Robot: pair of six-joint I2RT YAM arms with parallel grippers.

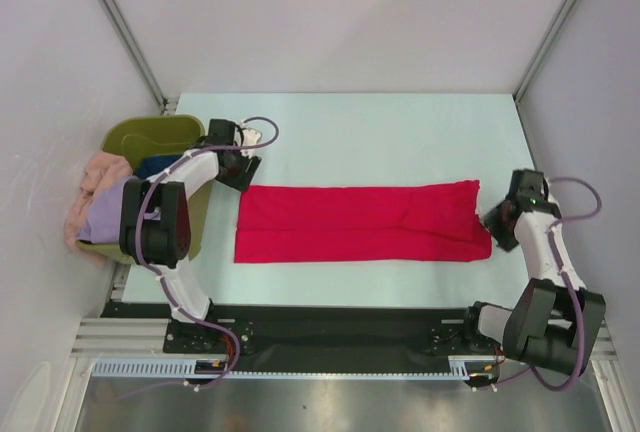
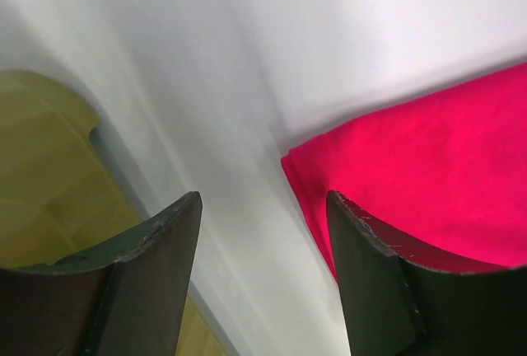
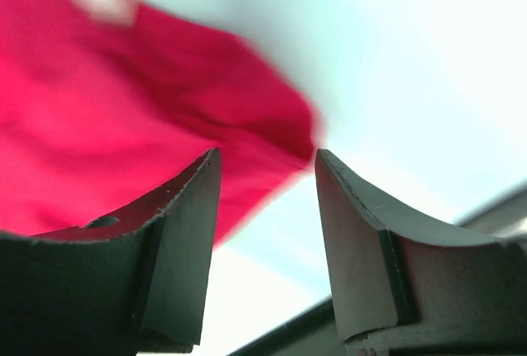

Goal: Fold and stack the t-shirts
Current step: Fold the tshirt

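Bright red cloth t-shirt (image 1: pixel 360 222), folded into a long strip, lies flat across the middle of the pale table (image 1: pixel 400 127).
Left gripper (image 2: pixel 263 203) at its left end and right gripper (image 3: pixel 268 156) at its right both gape wide, holding nothing; each should probably pinch every layer squarely before folding the ends together.

Blurred, edge-cropped red tee (image 3: pixel 107 100)

A pale table (image 1: pixel 400 122) stands between plain white walls (image 1: pixel 330 12), with grey metal posts (image 1: pixel 122 24) in the back corners.
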